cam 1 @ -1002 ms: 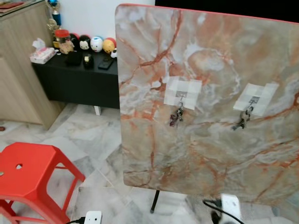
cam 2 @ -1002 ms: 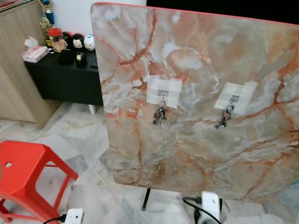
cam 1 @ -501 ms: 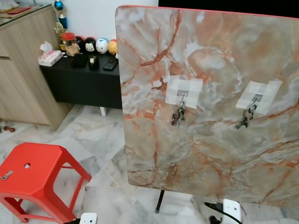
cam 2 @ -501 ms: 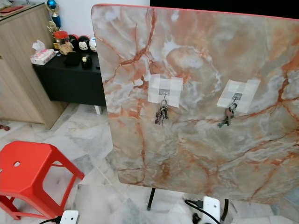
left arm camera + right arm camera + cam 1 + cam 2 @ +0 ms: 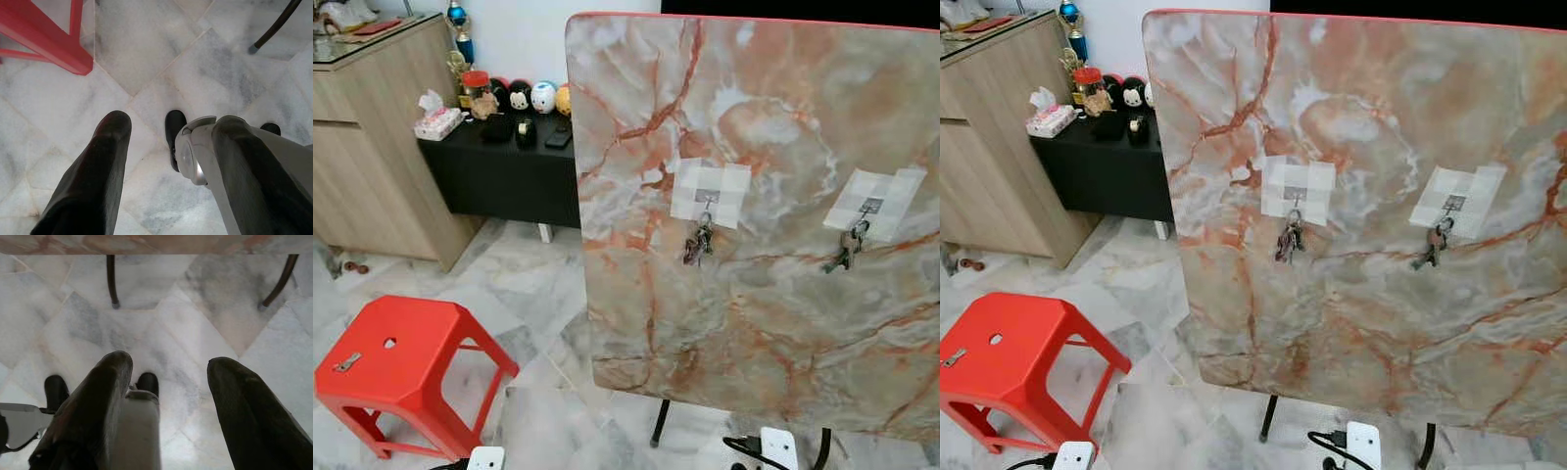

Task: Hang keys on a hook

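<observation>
A small key lies flat on the red stool; it looks light, rigid, slippery. Pinch its bow; both grippers, left and right, hang spread and empty.

No text or label can be read.

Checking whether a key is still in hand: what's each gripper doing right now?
Left gripper: open, holding nothing, over the floor.
Right gripper: open, holding nothing, over the floor.
</observation>
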{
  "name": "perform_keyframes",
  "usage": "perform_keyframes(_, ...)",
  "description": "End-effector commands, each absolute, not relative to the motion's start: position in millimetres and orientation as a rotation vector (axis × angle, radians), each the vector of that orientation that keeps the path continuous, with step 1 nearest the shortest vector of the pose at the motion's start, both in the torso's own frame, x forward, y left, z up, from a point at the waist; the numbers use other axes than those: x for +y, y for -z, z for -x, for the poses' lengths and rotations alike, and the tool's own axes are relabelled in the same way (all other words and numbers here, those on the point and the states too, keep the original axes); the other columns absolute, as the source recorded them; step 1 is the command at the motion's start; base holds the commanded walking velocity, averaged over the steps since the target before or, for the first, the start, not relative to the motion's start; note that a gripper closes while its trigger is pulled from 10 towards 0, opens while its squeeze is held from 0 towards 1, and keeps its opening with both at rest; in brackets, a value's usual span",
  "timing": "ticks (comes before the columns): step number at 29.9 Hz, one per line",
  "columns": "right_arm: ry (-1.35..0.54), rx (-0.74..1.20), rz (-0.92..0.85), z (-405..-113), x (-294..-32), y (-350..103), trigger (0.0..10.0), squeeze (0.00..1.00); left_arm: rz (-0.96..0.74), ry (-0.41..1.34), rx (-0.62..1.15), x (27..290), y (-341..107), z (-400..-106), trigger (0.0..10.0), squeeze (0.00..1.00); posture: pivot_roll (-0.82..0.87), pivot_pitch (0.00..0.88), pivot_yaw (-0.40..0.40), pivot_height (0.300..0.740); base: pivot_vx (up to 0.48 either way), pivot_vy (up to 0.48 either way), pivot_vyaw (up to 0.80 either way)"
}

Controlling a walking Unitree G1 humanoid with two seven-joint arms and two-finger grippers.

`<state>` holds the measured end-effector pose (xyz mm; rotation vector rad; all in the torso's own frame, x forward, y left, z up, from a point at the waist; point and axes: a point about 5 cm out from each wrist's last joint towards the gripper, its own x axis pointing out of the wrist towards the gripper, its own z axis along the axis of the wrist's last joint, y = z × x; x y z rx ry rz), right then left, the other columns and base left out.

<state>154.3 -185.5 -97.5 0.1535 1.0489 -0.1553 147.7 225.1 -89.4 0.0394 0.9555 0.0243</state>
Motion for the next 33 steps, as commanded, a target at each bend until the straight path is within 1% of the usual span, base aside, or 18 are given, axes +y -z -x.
perform_keyframes(1,0.149,1.045,-0.133,-150.3,-191.9,98.0,10.0,0.00,-0.047,-0.004,0.980,222.1,91.7,-144.3,10.0,0.00,0.07,0.000,-0.034,0.740,0.000,0.000,0.00)
perform_keyframes(7,0.137,1.060,-0.089,-139.5,-205.4,99.5,10.0,0.00,-0.039,-0.004,0.985,218.2,93.2,-142.6,10.0,0.00,0.07,0.000,-0.044,0.740,0.000,0.000,0.72)
perform_keyframes(11,0.145,1.059,-0.094,-134.9,-212.6,99.6,10.0,0.00,-0.035,-0.002,0.987,216.1,93.9,-142.1,10.0,0.00,0.07,0.000,-0.048,0.740,0.000,0.000,0.80)
perform_keyframes(20,0.145,1.057,-0.095,-137.1,-214.9,98.4,10.0,0.00,-0.037,-0.004,0.988,213.3,94.6,-141.9,10.0,0.00,0.07,0.000,-0.047,0.740,0.000,0.000,0.80)
perform_keyframes(23,0.138,1.060,-0.096,-138.8,-207.5,99.4,10.0,0.00,-0.039,-0.005,0.989,213.1,94.6,-142.0,10.0,0.00,0.08,0.000,-0.047,0.740,0.000,0.000,0.68)
perform_keyframes(25,0.125,1.064,-0.102,-138.8,-192.5,101.8,10.0,0.00,-0.046,-0.003,0.993,213.3,94.7,-142.0,10.0,0.00,0.08,0.000,-0.047,0.740,0.000,0.000,0.61)
perform_keyframes(26,0.125,1.064,-0.102,-138.8,-192.5,101.8,10.0,0.00,-0.046,-0.003,0.993,213.3,94.7,-142.0,10.0,0.00,0.08,0.000,-0.047,0.740,0.000,0.000,0.59)
perform_keyframes(27,0.116,1.070,-0.101,-138.4,-185.4,102.8,10.0,0.00,-0.045,-0.004,0.993,213.4,94.7,-142.1,10.0,0.00,0.08,0.000,-0.047,0.740,0.000,0.000,0.57)
perform_keyframes(28,0.110,1.070,-0.124,-138.6,-174.9,103.9,10.0,0.00,-0.045,-0.006,0.992,213.2,94.6,-142.4,10.0,0.00,0.08,0.000,-0.050,0.740,0.000,0.000,0.00)
perform_keyframes(32,0.103,1.056,-0.157,-142.0,-158.4,103.7,10.0,0.00,-0.034,-0.012,0.990,212.8,94.7,-142.3,10.0,0.00,0.08,0.000,-0.054,0.740,0.000,0.000,0.00)
perform_keyframes(33,0.096,1.056,-0.161,-143.8,-150.8,103.4,10.0,0.00,-0.028,-0.015,0.990,212.6,94.8,-142.3,10.0,0.00,0.08,0.000,-0.056,0.740,0.000,0.000,0.00)
